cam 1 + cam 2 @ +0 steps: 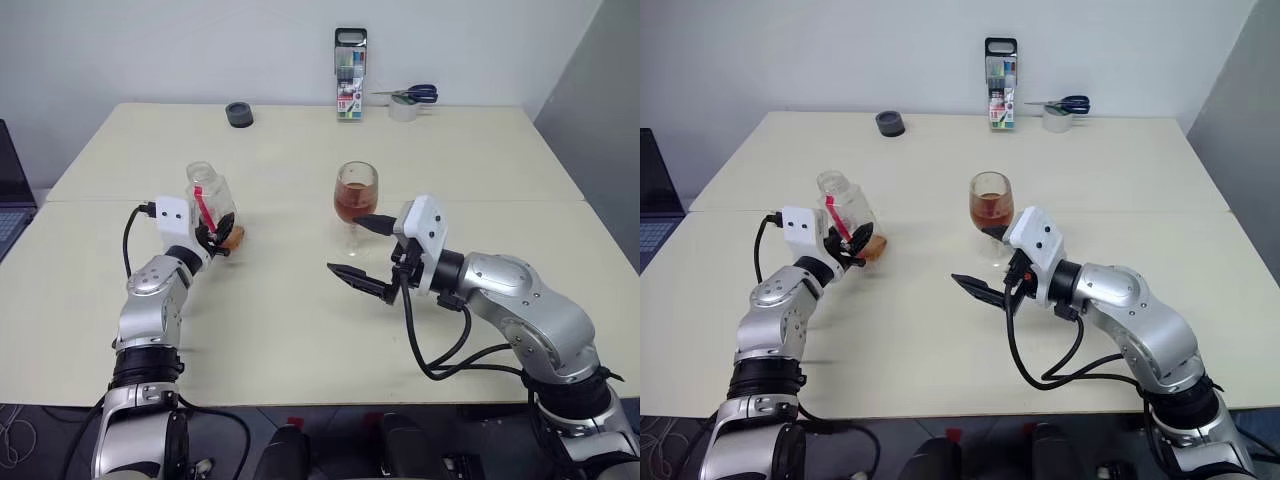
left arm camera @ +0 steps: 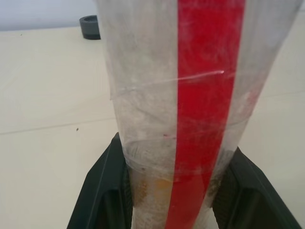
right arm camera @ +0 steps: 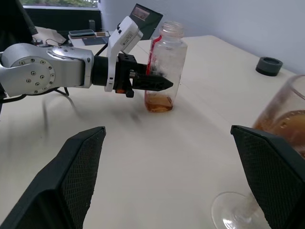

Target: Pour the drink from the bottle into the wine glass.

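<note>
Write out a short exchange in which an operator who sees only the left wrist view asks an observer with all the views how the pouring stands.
Operator: I see the bottle clamped in the left gripper, with only a little liquid at its bottom. Is there anything in the glass?
Observer: Yes, the glass is about half full of reddish-brown drink.
Operator: Where is the right gripper?
Observer: The right gripper is open low beside the glass and is not closed on it.
</note>
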Robot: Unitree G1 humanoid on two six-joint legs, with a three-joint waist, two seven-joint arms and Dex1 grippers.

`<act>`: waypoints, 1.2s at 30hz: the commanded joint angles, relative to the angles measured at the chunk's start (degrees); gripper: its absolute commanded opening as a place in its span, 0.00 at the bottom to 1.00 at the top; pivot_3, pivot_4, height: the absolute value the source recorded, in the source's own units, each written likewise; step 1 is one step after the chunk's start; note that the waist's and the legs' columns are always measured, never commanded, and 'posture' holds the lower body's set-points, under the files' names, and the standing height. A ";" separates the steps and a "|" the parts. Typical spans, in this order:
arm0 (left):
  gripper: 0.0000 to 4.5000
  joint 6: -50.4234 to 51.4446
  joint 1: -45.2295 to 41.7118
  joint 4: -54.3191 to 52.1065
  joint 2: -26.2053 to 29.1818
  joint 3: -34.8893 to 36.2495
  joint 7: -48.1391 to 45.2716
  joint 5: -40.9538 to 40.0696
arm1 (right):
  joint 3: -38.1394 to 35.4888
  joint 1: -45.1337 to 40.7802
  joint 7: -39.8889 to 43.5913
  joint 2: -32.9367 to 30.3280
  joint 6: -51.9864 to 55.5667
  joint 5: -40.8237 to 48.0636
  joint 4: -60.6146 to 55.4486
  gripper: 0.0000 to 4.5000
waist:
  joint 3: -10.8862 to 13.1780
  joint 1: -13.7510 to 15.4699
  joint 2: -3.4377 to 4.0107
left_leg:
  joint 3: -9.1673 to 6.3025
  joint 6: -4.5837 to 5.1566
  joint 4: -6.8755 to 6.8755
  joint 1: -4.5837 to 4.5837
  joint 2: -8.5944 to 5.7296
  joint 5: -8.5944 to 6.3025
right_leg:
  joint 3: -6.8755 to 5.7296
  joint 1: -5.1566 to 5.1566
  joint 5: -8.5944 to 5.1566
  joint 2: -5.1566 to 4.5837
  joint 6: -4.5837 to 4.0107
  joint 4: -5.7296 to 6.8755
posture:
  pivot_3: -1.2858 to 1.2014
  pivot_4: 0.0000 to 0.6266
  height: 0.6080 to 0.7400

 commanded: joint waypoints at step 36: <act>0.99 -5.12 20.35 -23.03 -2.52 0.77 6.91 3.65 | -9.16 24.45 -19.07 18.02 -34.65 -16.54 14.63 1.00 | -0.21 0.67 -0.14 | 0.23 0.21 -0.23 0.43 0.10 -0.13 | 0.16 0.18 0.00 0.07 -0.01 -0.05 | 0.52 0.24 1.00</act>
